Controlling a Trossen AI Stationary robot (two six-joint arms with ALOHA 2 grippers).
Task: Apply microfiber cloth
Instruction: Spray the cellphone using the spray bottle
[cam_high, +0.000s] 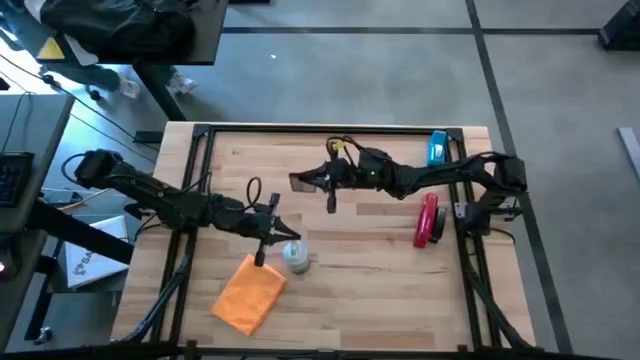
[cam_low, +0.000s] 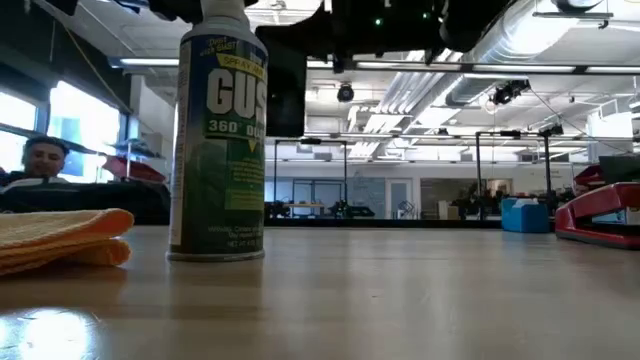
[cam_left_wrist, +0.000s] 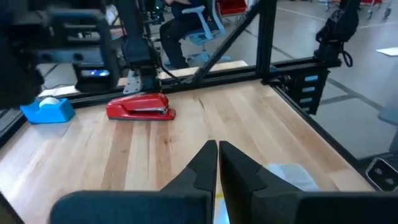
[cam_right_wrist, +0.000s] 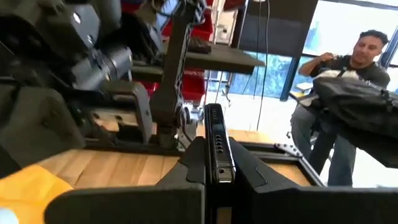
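High view: microfiber cloth (cam_high: 249, 293) lies folded near the front, left of centre, just beside a spray can (cam_high: 295, 257). Left gripper (cam_high: 263, 250) hovers at the cloth's far edge; judgement: descend straight, pinch one corner, avoid the can.

Low view: cloth beside the can, left.

Left wrist view: fingers pressed together, holding nothing.

Right wrist view: right gripper (cam_right_wrist: 214, 163), raised mid-table, pinches a black phone (cam_right_wrist: 216, 140) edge-on.

Robotics lab — framed wooden table (cam_high: 380, 270), exposed ceiling ducts (cam_low: 540, 40), more rigs behind.
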